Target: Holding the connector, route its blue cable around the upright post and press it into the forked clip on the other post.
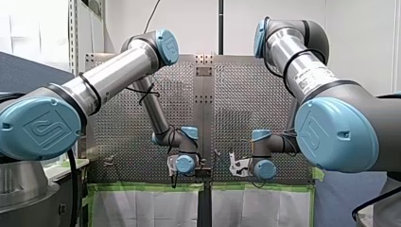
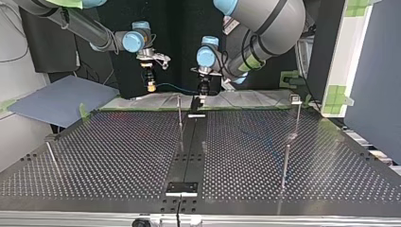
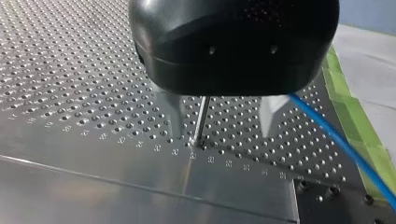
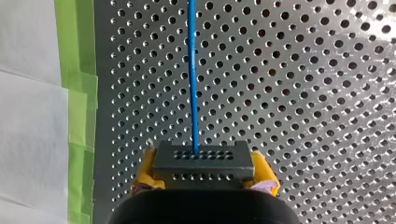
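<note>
Currently right tool (image 4: 205, 183) is clamped on the connector (image 4: 203, 161), blue cable (image 4: 192, 70) running ahead over the tabletop (image 4: 303, 93). Meanwhile left tool (image 3: 220, 122) stands open, a post (image 3: 201, 119) just ahead; routing and clipping apparently remain.

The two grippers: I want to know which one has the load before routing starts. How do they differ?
My left gripper is open with bare metal fingers; my right gripper is shut, with yellow pads. My left holds nothing, a thin upright post showing between its fingers; my right clamps the dark connector, its blue cable running out ahead. Both hang over the perforated table.
</note>
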